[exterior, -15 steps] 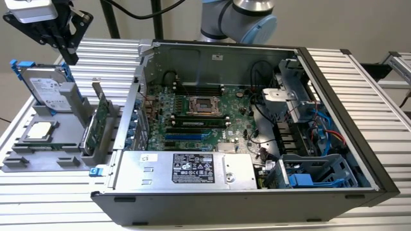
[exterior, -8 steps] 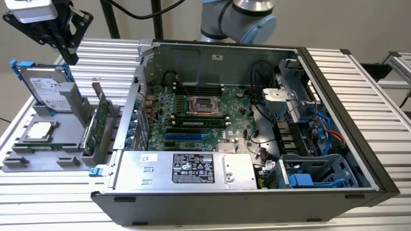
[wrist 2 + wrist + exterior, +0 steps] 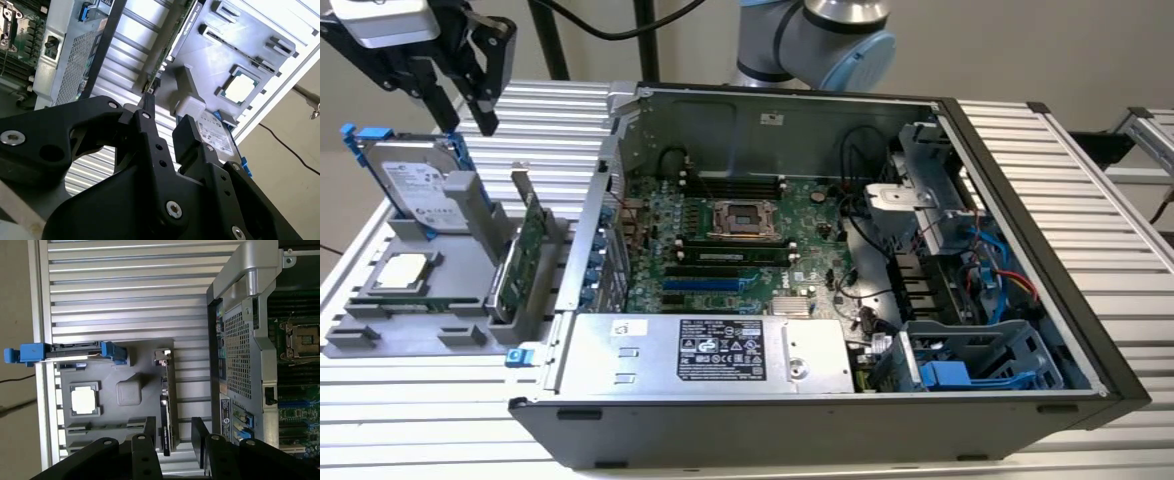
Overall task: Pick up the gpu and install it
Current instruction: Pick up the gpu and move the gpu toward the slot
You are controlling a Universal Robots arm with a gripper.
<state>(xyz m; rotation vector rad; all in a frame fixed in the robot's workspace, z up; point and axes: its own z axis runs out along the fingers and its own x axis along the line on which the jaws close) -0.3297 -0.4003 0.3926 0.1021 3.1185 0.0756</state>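
We see an open computer case lying on its side on a ribbed metal surface, its motherboard exposed and a silver power supply along the near edge. The arm rises behind the case. Beside the case, at the exterior view's left, a grey holder sits on the surface and carries the loose parts. A silver hard drive with blue rails stands upright at its far end, a square processor lies flat in a recess, and the gpu stands on its long edge in a slot on the side of the holder nearest the case. It is not yet in the case. The black fingers hang in the air above the holder's case side, over the gpu and clear of every part. They are apart and hold nothing. In the first wrist view the gpu runs as a thin strip toward the gap between the two fingers, with its near end showing inside that gap, closer to one finger than the other and touching neither. In the second wrist view we find the gpu edge-on beyond the fingers, with the hard drive just behind them.
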